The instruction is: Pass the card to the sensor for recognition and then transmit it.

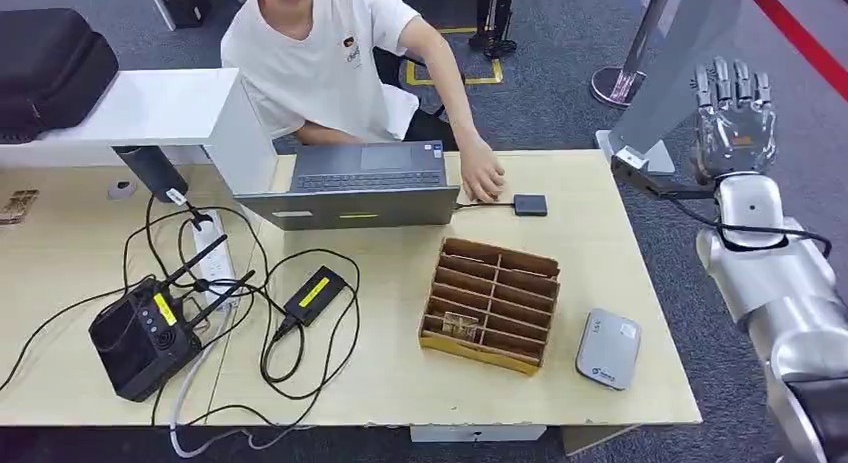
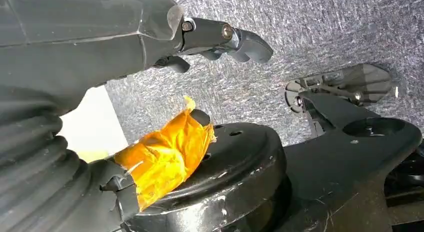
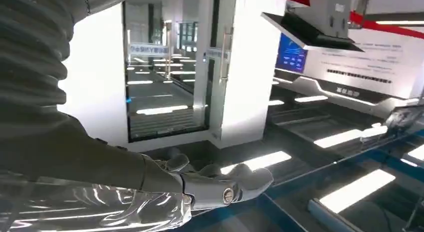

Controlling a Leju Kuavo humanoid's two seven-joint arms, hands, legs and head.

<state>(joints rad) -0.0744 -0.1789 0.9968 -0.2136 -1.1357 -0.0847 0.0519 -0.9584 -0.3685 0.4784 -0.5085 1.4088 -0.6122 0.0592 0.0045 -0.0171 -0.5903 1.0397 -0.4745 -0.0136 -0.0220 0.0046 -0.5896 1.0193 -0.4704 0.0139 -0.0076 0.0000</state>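
A small card [image 1: 460, 326] stands in a front slot of the wooden divider rack [image 1: 492, 303] in the middle of the table. To the rack's right lies a grey rounded sensor pad [image 1: 608, 348]. A small black square reader [image 1: 530, 205] is wired to the laptop, beside a person's hand [image 1: 482, 178]. My right hand [image 1: 735, 118] is raised off the table's right side with its fingers spread upward, and it holds nothing; the right wrist view also shows that hand [image 3: 215, 184] empty. My left hand [image 2: 165, 36] hangs low over the carpet, its fingers out straight and nothing in them.
A grey laptop [image 1: 365, 183] stands at the back in front of a seated person [image 1: 330, 53]. A black router [image 1: 145, 338], a power strip [image 1: 212, 258], a black adapter [image 1: 313, 295] and looping cables cover the table's left half. A white shelf [image 1: 150, 108] stands at the back left.
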